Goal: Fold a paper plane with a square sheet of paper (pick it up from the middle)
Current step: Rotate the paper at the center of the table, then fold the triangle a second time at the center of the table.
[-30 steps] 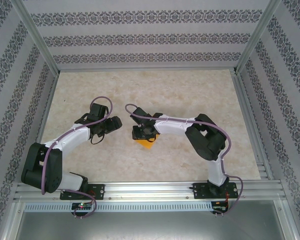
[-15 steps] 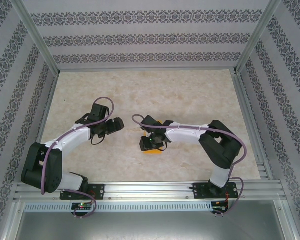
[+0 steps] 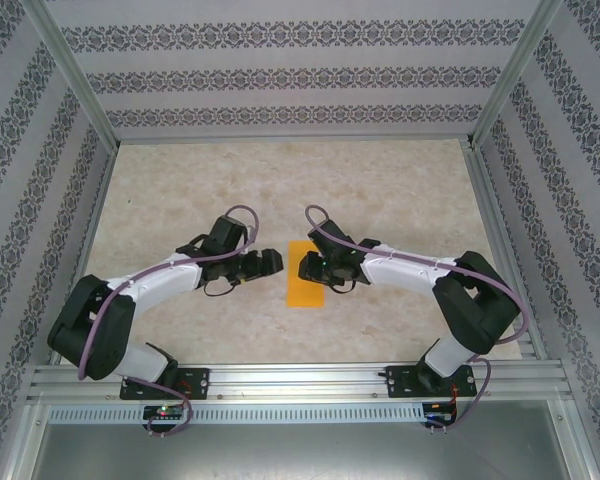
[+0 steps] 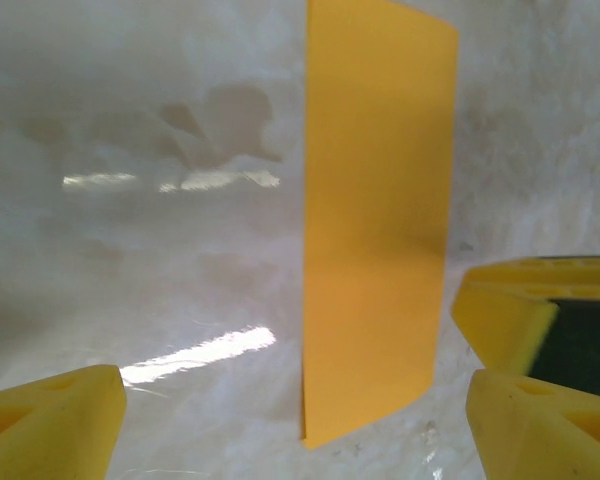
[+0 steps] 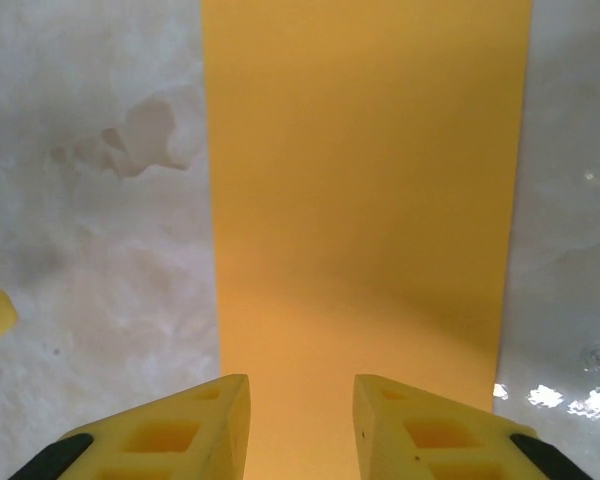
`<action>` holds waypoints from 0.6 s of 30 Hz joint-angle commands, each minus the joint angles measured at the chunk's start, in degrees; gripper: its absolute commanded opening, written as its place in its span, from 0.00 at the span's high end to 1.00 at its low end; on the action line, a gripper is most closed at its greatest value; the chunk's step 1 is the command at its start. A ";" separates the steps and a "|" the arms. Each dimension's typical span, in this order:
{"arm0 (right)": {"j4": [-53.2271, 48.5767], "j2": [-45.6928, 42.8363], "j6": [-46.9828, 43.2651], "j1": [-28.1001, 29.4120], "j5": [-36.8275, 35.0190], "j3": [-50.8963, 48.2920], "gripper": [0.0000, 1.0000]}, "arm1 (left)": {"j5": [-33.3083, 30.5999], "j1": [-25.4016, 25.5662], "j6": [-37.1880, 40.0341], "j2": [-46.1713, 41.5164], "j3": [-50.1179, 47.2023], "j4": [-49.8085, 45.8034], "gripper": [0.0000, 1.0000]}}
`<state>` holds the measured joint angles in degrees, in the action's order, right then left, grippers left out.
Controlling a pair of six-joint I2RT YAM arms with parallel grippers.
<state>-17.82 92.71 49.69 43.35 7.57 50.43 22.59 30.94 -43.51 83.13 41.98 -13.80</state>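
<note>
Orange paper sheet [image 3: 300, 290]: narrow rectangle, flat on counter [image 3: 400, 190], long axis 12–6. Right gripper [image 3: 308, 268] nearer, over sheet's 3 o'clock edge, fingers slightly parted, holding nothing. Left gripper [image 3: 273, 262] spread wide, empty, just beside sheet's 9 o'clock edge.

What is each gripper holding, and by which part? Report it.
Nothing is held. The folded orange paper lies flat on the table; the left gripper is open beside it, the right gripper open above it.
</note>
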 commanded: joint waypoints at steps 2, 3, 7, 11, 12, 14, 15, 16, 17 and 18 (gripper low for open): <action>5.14 1.69 3.98 -0.91 1.12 -2.66 0.67 | 1.95 3.25 -2.71 2.93 1.29 1.90 0.12; 5.52 1.73 4.04 -1.09 1.43 -3.11 0.67 | 2.23 3.83 -2.50 3.61 1.84 1.05 0.12; 7.47 1.69 5.16 -1.99 2.62 -5.35 0.67 | 3.05 5.79 -3.02 5.21 2.66 -0.09 0.14; 10.47 2.81 6.68 -3.14 4.64 -7.95 0.68 | 5.27 6.68 -5.73 6.27 1.84 2.75 0.16; 11.45 2.96 7.28 -3.50 5.09 -8.75 0.68 | 5.72 6.84 -6.18 6.67 1.74 3.37 0.16; 14.60 2.77 8.20 -4.06 6.50 -10.53 0.68 | 6.24 7.18 -7.38 7.35 1.59 4.27 0.17; 15.94 2.55 8.72 -4.38 6.91 -11.32 0.68 | 6.52 7.25 -7.86 7.63 1.38 4.87 0.18; 17.05 2.26 9.08 -4.60 7.29 -11.90 0.68 | 7.04 7.37 -8.52 7.90 1.16 5.67 0.18; 17.97 1.95 9.27 -4.90 7.89 -12.55 0.68 | 7.67 7.43 -9.06 8.16 1.11 6.36 0.19; 19.03 1.47 9.57 -5.22 8.50 -13.14 0.68 | 7.98 7.54 -9.29 8.23 1.14 6.70 0.19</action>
<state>-2.07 93.62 57.28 38.83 14.81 40.07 28.12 37.56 -50.11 90.54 43.03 -11.00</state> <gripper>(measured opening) 0.316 0.815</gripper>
